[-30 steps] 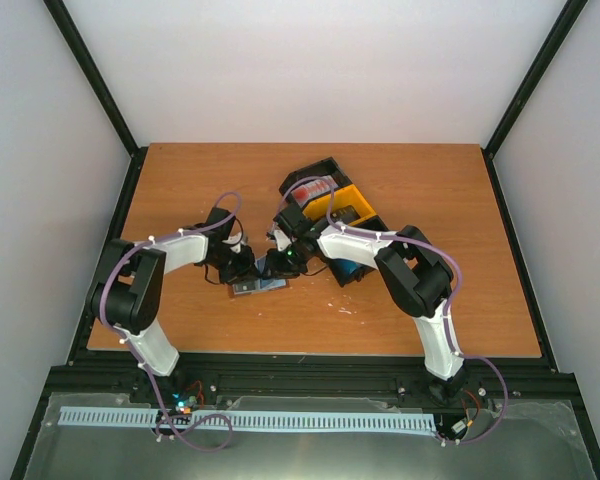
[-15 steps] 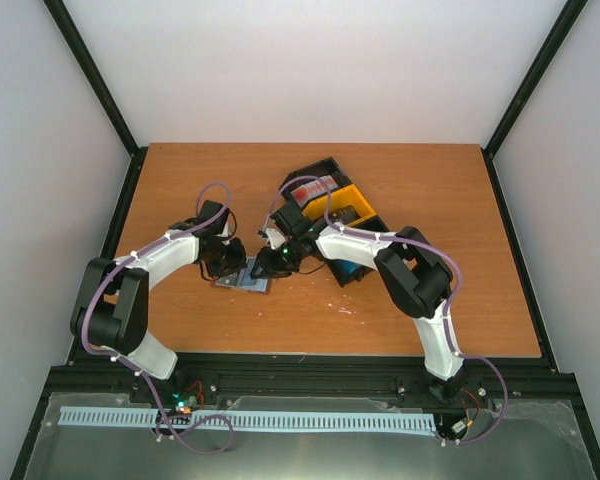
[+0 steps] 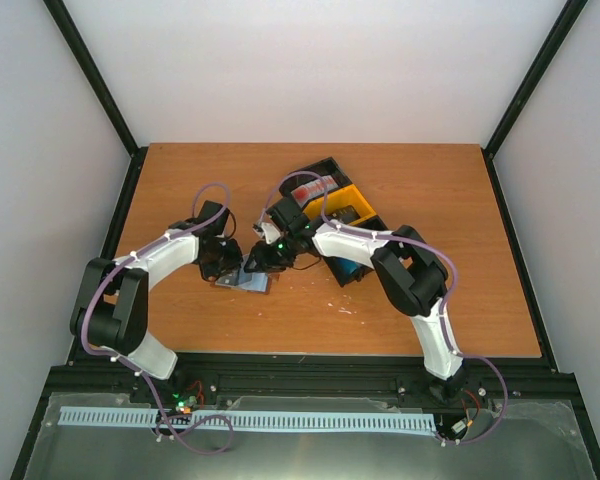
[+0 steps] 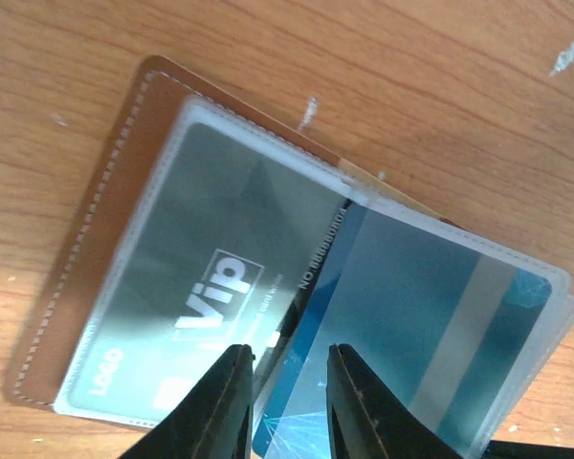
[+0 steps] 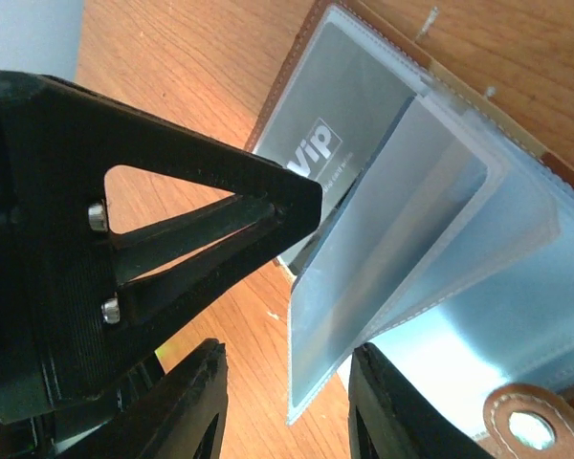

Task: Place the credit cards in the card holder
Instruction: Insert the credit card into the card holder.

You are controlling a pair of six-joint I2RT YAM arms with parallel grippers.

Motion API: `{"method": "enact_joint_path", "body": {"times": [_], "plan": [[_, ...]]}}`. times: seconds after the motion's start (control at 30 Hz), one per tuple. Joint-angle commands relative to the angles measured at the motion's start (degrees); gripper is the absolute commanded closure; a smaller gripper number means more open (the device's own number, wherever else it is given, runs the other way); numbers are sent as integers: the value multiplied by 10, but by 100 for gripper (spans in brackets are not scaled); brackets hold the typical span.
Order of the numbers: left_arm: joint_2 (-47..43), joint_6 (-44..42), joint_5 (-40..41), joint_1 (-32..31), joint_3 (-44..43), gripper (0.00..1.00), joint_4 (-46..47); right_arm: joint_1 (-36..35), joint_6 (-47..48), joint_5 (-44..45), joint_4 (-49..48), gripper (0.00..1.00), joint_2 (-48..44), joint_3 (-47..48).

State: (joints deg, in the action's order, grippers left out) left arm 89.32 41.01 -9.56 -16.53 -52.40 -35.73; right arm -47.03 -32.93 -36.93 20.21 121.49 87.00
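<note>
A: Left fingers [image 4: 228, 406] first. State?
B: Narrow gap between them, tips down over the middle fold of the card holder [image 4: 268, 229]. I can't tell from either wrist view whether they're pinching a sleeve edge.
A: Right fingers [image 5: 187, 411]?
B: Parted, not clenched. A clear leaf [image 5: 392, 239] of the holder stands tilted up between them. It's close to one finger, contact unclear, with a bare gap to the other.
A: Cards?
B: Grey Vip card [image 4: 206, 287] behind plastic on one side of the fold. Blue card [image 4: 411, 316] behind plastic on the other side, its near end running under the left fingers.
A: The holder itself?
B: Open, brown cover down on the bench [image 3: 430, 310], stitched edge showing past the sleeves. Snap tab [image 5: 521, 426] sticks out at the corner near the right fingers. In the top view it lies left of centre. Both arms' ends meet over it, the left arm from the left and the right arm from the right.
A: Around it?
B: Black bin [image 3: 327, 162] and yellow bin [image 3: 360, 197] to the right of the holder, not touching it. Red-and-white cards [image 3: 316, 187] sit in the black bin. There's a blue item [image 3: 350, 268] beside the right arm, too small to name.
</note>
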Motion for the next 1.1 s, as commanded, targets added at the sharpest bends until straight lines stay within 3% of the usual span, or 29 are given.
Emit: {"method": "enact_joint_path", "body": {"times": [0.0,0.53,0.8,1.07], "plan": [[-19,11,56,4,-35,75,-33,-5,-9,-22,-33,63,20,28],[-46,-8,23,77,-14,73,-26,-20,-22,-90,-100,58,68,61],[-51,-11,37,92,-26,70,-37,-25,-22,-88,-86,55,119,122],[-41,-24,16,100,-12,53,-26,-25,-27,-37,-47,54,117,130]]}}
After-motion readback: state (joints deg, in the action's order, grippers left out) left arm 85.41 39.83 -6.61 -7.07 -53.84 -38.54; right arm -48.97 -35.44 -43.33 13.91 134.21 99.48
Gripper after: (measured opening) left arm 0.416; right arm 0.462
